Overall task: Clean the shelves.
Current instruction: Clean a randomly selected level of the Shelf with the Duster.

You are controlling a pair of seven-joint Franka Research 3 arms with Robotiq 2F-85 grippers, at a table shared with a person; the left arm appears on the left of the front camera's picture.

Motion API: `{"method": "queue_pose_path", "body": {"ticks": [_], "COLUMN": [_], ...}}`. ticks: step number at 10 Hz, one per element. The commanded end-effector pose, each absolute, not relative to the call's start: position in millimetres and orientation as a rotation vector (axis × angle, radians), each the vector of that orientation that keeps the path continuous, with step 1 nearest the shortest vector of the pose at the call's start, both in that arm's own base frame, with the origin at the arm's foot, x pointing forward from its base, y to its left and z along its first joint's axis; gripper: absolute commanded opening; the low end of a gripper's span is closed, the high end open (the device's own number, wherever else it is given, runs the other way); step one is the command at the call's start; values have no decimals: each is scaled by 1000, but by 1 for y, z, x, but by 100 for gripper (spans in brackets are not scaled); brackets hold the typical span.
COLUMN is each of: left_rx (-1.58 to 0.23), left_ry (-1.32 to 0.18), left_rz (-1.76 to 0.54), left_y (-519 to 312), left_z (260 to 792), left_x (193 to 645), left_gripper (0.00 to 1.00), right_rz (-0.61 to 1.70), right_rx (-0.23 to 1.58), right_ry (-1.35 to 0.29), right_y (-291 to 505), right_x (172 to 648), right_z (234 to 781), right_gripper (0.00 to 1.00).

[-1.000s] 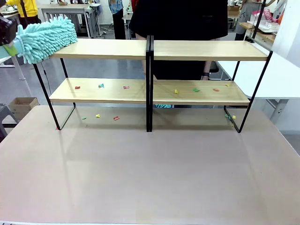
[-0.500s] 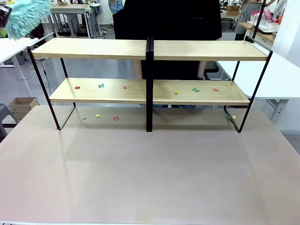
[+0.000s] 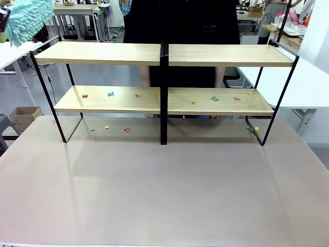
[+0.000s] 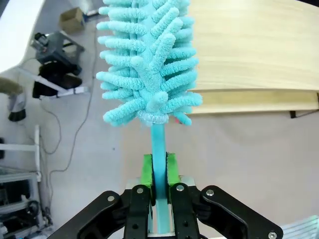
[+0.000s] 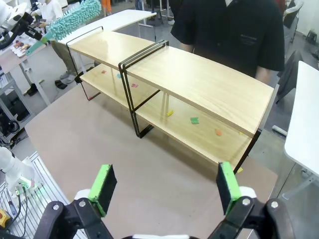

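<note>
The shelves point(image 3: 216, 55) stand across the far half of the table point(image 3: 164, 195), toward 12 o'clock, two units joined at the centre by black uprights. Both top boards are bare. Small coloured scraps point(image 3: 110, 94) dot the lower boards, and a few more lie on the table under the shelves at both ends. A person point(image 3: 180, 20) in a black top stands right behind the shelves at 12 o'clock.

The left gripper point(image 4: 159, 172) is clamped tight on the thin handle of a turquoise duster point(image 4: 149, 64), a green pad pressing each side of it. In the front view the fluffy head hangs in the air off the shelves' 10 o'clock corner, above the top board and apart from it (the wrist view shows that board's end just past the head).

The right gripper point(image 5: 165, 186) is spread wide with nothing between its pads, high over the table, the shelves at its view's 12 o'clock
</note>
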State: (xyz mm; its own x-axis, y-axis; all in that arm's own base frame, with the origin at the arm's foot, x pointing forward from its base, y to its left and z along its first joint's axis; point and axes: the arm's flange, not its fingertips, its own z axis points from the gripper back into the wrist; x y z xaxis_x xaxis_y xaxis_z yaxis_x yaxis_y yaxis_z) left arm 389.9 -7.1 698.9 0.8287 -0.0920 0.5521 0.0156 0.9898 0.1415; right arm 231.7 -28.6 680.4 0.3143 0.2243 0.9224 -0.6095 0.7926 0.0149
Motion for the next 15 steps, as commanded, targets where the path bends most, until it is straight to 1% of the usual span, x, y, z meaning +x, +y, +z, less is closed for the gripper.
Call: {"method": "queue_pose_path", "body": {"ticks": [1,3,5,6,7,8,10,11,12,13,15], "left_rx": [-11,-189,-369,-467,-548,-619,-686,-752,-830,-684,-684], "left_ry": [-535,-447,-373,-375,-409,-413,-417,-471,-543,-431,-431], "left_rz": [-133,-313,-593,-711,-747,-795,-795,-824,-754,-801,-801], "left_y": [15,49,104,139,169,195,234,252,269,244,244], "left_z": [711,727,740,744,743,737,720,715,711,707,707], "left_x": [374,337,284,254,232,215,196,188,185,180,180], "left_gripper": [13,13,13,13,13,13,13,13,13,13,13], "right_rz": [569,569,569,569,569,569,569,569,569,569,569], "right_rx": [399,399,399,399,399,399,399,399,399,399,399], "right_ry": [-1127,-1127,-1127,-1127,-1127,-1127,-1127,-1127,-1127,-1127,-1127], "right_y": [-28,-28,-28,-28,-28,-28,-28,-28,-28,-28,-28], "right_x": [232,232,232,232,232,232,232,232,232,232,232], "right_z": [680,680,680,680,680,680,680,680,680,680,680], "right_gripper": [100,100,100,100,100,100,100,100,100,100,100]}}
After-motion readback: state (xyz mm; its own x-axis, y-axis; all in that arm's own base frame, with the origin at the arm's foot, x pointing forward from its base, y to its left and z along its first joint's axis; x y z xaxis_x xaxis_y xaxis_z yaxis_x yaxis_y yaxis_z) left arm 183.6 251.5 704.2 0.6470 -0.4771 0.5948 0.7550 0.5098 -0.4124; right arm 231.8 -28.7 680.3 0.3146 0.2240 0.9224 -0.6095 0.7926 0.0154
